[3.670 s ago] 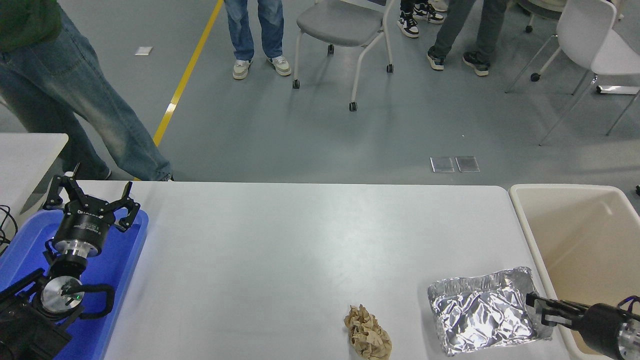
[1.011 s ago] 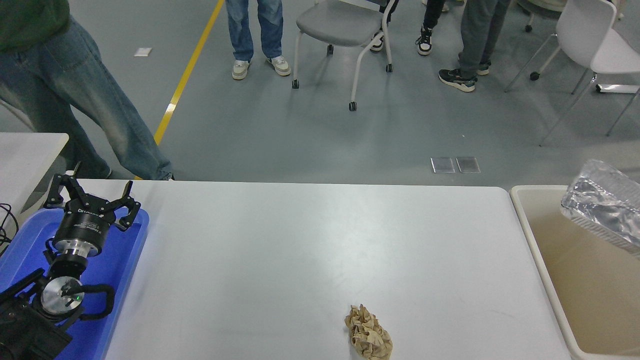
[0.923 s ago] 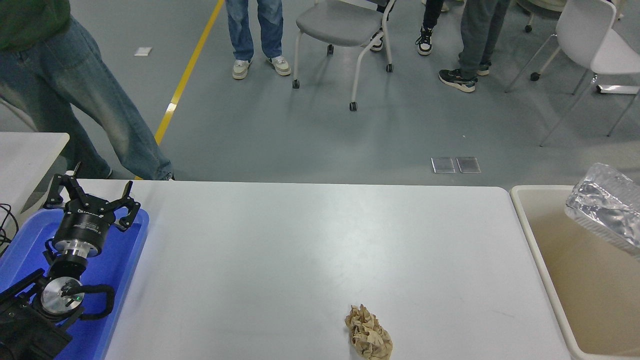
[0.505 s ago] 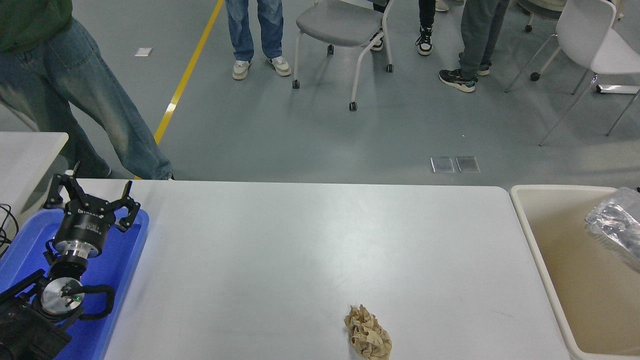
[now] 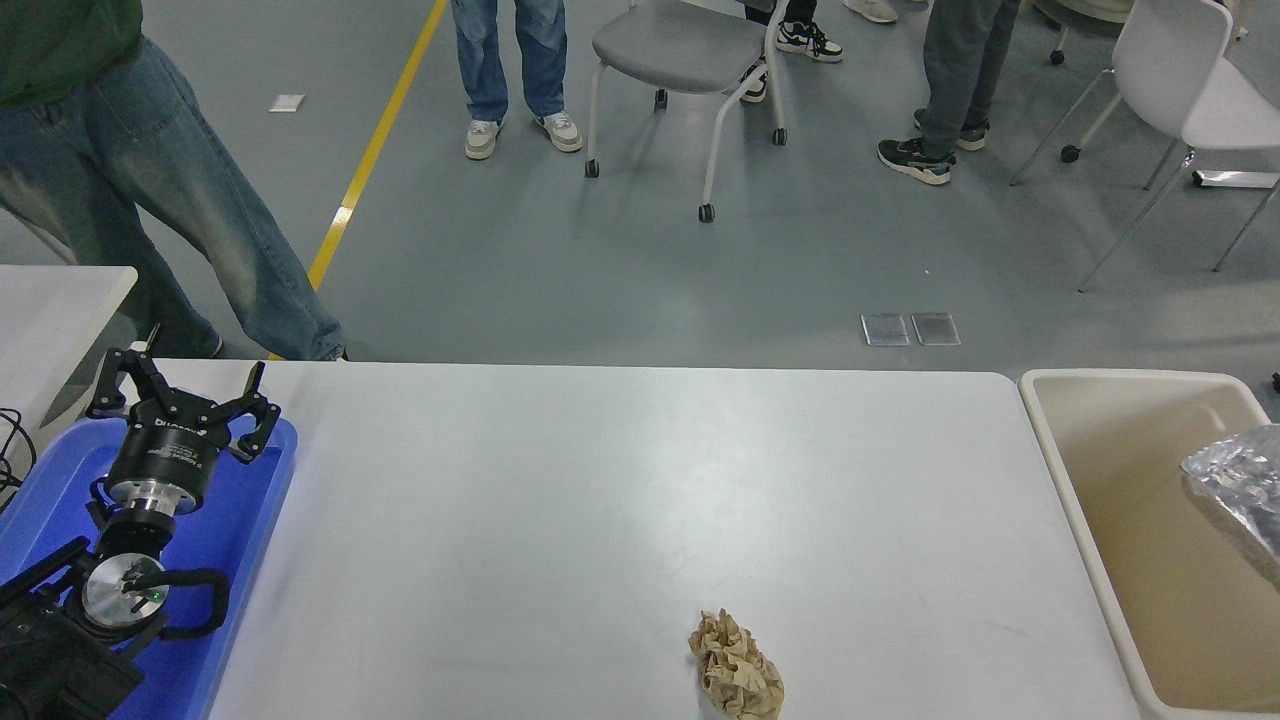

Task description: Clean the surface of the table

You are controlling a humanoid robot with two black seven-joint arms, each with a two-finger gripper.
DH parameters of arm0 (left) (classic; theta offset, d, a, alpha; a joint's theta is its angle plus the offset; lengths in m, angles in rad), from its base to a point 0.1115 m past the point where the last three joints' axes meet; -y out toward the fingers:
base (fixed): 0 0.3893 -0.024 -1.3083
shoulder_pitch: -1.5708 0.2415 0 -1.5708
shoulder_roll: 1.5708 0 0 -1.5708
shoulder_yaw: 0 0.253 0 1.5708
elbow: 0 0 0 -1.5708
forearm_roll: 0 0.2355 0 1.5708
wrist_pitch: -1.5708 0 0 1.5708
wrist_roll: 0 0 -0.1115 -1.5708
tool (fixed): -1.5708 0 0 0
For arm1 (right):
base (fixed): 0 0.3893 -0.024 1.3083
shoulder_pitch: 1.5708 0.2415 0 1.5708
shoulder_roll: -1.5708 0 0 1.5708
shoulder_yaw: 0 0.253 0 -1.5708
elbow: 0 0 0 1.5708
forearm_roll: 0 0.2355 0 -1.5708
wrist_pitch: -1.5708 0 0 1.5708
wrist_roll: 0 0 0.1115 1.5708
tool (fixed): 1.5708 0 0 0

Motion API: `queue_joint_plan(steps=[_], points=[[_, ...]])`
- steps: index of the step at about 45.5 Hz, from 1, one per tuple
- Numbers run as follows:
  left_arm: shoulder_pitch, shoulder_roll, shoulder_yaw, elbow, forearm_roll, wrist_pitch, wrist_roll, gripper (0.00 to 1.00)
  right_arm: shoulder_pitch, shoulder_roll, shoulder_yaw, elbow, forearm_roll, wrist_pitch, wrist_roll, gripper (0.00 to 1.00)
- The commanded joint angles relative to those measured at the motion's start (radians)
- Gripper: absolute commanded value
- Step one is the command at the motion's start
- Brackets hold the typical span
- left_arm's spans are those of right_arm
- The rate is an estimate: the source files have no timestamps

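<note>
You have a crumpled brown paper ball (image 5: pixel 735 678) at six o'clock, a beige tub (image 5: pixel 1120 540) with a foil tray (image 5: pixel 1238 485) held over it at three, and a blue tray (image 5: pixel 235 520) at eight.

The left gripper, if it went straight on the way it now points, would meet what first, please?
The left gripper is open over the blue tray, pointing toward the far table edge. A person's legs appear ahead, though depth is unclear.

Black left arm (image 5: pixel 120 560), silver wrist ring, black multi-fingered gripper (image 5: pixel 183 393)

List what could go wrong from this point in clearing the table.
1. The crumpled brown paper lies close to the near edge of the table surface; a clumsy grab could push it off.
2. The foil tray hangs from the right gripper over the right side of the beige tub, cut off by the frame; whether it will land inside cannot be told.
</note>
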Motion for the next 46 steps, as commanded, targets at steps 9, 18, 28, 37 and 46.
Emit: queue_joint_plan(steps=[9,18,28,37,46], points=[[0.000,0.000,0.000,0.000,0.000,0.000,0.000,1.00,0.090,0.107,0.016,-0.021,0.051,-0.044,-0.075,0.00],[0.000,0.000,0.000,0.000,0.000,0.000,0.000,1.00,0.100,0.141,0.000,-0.025,0.049,-0.096,-0.080,0.00],[0.000,0.000,0.000,0.000,0.000,0.000,0.000,1.00,0.100,0.153,-0.010,-0.027,0.043,-0.176,-0.099,0.00],[0.000,0.000,0.000,0.000,0.000,0.000,0.000,1.00,0.090,0.190,-0.056,-0.076,0.048,-0.210,-0.099,0.00],[0.000,0.000,0.000,0.000,0.000,0.000,0.000,1.00,0.087,0.192,-0.060,-0.081,0.048,-0.216,-0.099,0.00]])
